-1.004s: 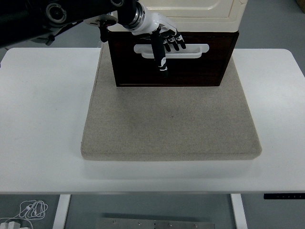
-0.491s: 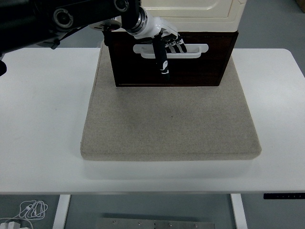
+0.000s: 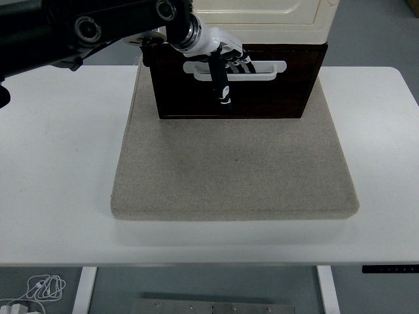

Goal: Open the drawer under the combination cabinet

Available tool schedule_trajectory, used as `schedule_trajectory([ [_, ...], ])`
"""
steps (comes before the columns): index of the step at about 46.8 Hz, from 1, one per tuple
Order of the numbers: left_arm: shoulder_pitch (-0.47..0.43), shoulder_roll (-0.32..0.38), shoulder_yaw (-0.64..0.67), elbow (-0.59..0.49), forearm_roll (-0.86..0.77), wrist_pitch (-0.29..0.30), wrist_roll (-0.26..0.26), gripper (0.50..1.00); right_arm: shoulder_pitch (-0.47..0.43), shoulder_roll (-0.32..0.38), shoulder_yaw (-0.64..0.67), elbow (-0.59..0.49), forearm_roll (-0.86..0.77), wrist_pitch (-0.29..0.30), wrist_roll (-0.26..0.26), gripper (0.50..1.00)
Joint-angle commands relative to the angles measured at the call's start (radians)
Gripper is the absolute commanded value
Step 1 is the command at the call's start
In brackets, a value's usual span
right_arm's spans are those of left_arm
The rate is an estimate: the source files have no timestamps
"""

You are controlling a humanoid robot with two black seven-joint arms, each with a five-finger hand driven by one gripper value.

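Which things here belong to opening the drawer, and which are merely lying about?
Job:
left robot hand, fingers in the handle
white handle
dark drawer
cream cabinet

Lying about:
grey mat
white table
cable on the floor

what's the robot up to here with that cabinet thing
The robot's left hand has reached in from the left to the dark brown drawer under the cream cabinet. Its fingers are hooked into the white handle, with the thumb pointing down over the drawer front. The cabinet sits at the far end of a grey mat on the white table. The right arm is out of view.
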Motion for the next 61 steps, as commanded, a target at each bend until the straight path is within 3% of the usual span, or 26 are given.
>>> schedule_trajectory([
  [1, -0.001, 0.0, -0.009, 0.009, -0.003, -0.007, -0.001, 1.0, 0.0, 0.0, 0.0, 0.0, 0.0, 0.0, 0.001, 0.926],
  [30, 0.003, 0.017, -0.095, 0.007, -0.003, -0.125, -0.003, 1.0, 0.0, 0.0, 0.0, 0.0, 0.0, 0.0, 0.0, 0.926],
  [61, 0.006, 0.023, -0.121, -0.004, -0.003, -0.145, -0.003, 1.0, 0.0, 0.0, 0.0, 0.0, 0.0, 0.0, 0.0, 0.926],
])
